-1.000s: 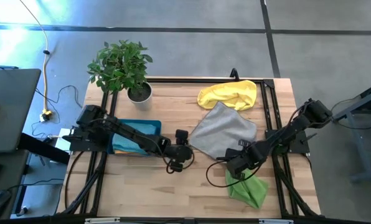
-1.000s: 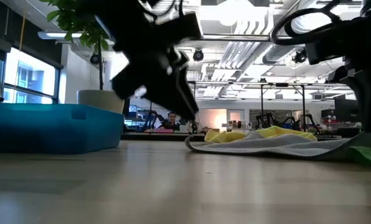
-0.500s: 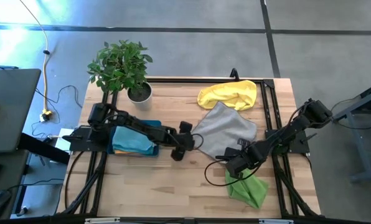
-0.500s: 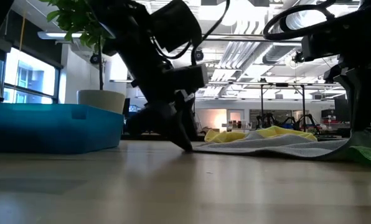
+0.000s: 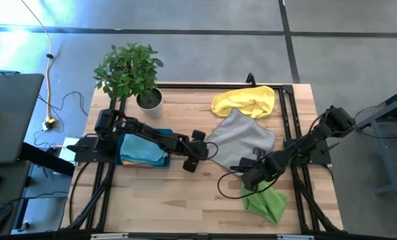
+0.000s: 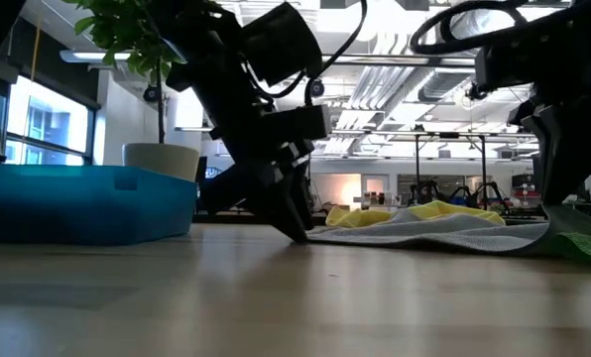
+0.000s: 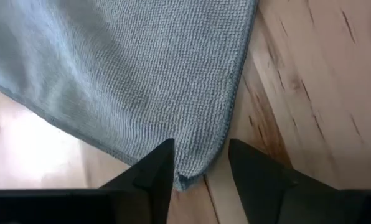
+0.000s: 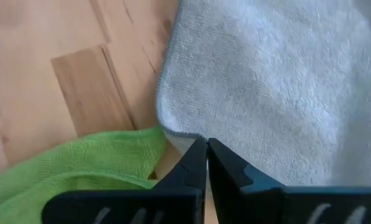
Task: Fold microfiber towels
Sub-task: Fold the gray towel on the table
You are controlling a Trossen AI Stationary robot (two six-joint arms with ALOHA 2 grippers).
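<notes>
- Grey towel (image 5: pixel 242 139) lies spread on the worktop (image 5: pixel 185 193), centre-right in the high view. It sits as a diamond with corners toward frame top, left and lower right; its long axis runs from upper left to lower right.
- Left gripper (image 5: pixel 197 151) is at the grey towel's left corner, low on the worktop. In the left wrist view the fingers (image 7: pixel 149 177) stand apart and straddle the towel's corner tip (image 7: pixel 185 180). They are not closed on the cloth yet.
- Right gripper (image 5: pixel 252 170) is at the grey towel's lower edge, just above the lime green towel (image 5: pixel 265 202). In the right wrist view the fingers (image 8: pixel 226 171) are pressed together at the grey towel's hem; I cannot tell if any cloth is pinched between them.
- The lime green towel is crumpled at lower right of the high view. It touches or slightly underlaps the grey towel's lower corner.
- Yellow towel (image 5: pixel 245 101) is bunched at upper right of the high view, long axis roughly left-right. It touches the grey towel's top corner.
- Teal tray (image 5: pixel 160 135) is at mid-left of the high view, under the left arm. It holds folded cloths: light blue (image 5: pixel 138 147) on top, with an orange edge (image 5: pixel 142 162) showing below.
- Potted plant (image 5: pixel 130 72) stands at the worktop's upper-left corner.
- In the low view the grey towel (image 6: pixel 444 230) lies flat with yellow folds behind it.
</notes>
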